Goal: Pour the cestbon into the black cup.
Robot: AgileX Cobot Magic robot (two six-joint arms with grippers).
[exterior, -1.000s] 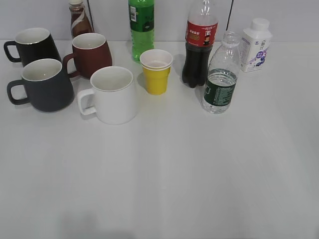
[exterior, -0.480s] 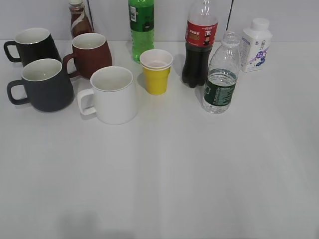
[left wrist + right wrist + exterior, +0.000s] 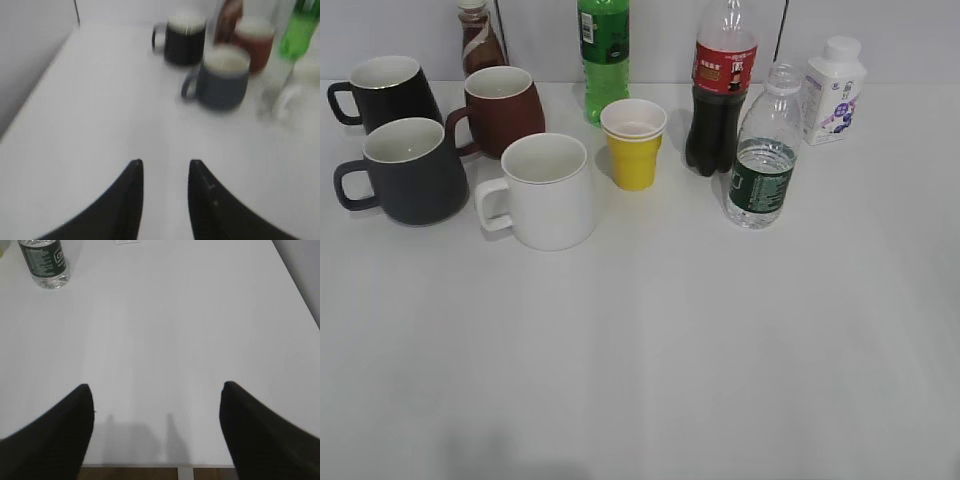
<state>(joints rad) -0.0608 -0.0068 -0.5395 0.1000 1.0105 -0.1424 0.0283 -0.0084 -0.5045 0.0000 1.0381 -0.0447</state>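
Observation:
The cestbon bottle [image 3: 761, 150], clear with a dark green label and no cap, stands upright right of centre on the white table; its lower part shows at the top left of the right wrist view [image 3: 45, 262]. The black cup [image 3: 410, 170], a charcoal mug with a white inside and its handle to the left, stands at the left; it shows blurred in the left wrist view [image 3: 222, 80]. My left gripper [image 3: 165, 162] is open and empty over bare table, well short of the cup. My right gripper [image 3: 157, 387] is wide open and empty near the front table edge. Neither gripper shows in the exterior view.
Around the cup stand a glossy black mug [image 3: 385, 92], a maroon mug [image 3: 502, 108] and a white mug [image 3: 548, 190]. A yellow paper cup [image 3: 634, 143], green soda bottle [image 3: 604, 55], cola bottle [image 3: 720, 90], white milk bottle [image 3: 834, 90] and brown bottle [image 3: 478, 38] stand behind.
Nothing on the table has moved. A faint shadow at the lower left front of the table has grown slightly.

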